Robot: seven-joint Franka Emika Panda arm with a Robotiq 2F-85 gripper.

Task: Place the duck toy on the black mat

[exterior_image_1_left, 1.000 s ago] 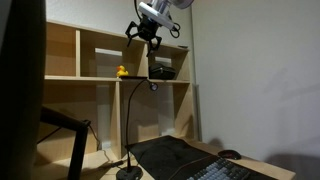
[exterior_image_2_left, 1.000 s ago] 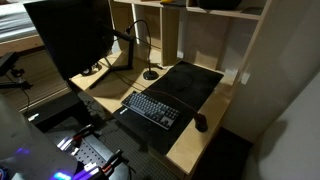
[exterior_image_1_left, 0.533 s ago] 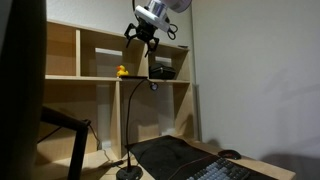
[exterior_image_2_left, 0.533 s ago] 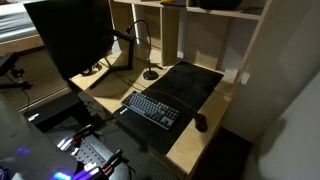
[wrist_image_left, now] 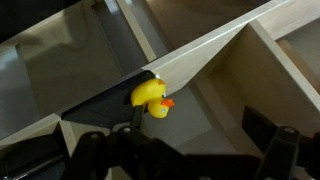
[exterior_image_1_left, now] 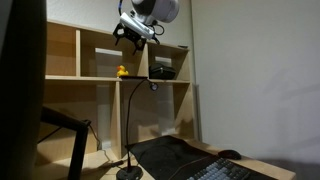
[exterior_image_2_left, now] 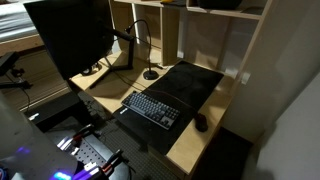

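The duck toy [exterior_image_1_left: 122, 72] is a tiny yellow figure with an orange beak, standing on the wooden shelf [exterior_image_1_left: 95, 78]. In the wrist view the duck toy [wrist_image_left: 150, 97] appears upside down near the shelf's edge, just beyond my fingers. My gripper [exterior_image_1_left: 134, 36] hangs above the shelf, slightly to the duck's right, open and holding nothing. Its dark fingers [wrist_image_left: 270, 138] frame the bottom of the wrist view around my gripper [wrist_image_left: 190, 150]. The black mat [exterior_image_2_left: 192, 82] lies flat on the desk below and also shows low in an exterior view as the black mat [exterior_image_1_left: 172, 155].
A dark keyboard [exterior_image_2_left: 152, 108] and a small mouse [exterior_image_2_left: 200, 122] lie at the mat's near end. A gooseneck lamp [exterior_image_1_left: 128, 120] rises from the desk beside the mat. A dark box [exterior_image_1_left: 163, 70] sits on the shelf right of the duck. A large monitor [exterior_image_2_left: 70, 35] stands nearby.
My gripper has swung left and slightly up, from beside the shelf divider to above the duck's compartment. It stayed open. The duck has not moved.
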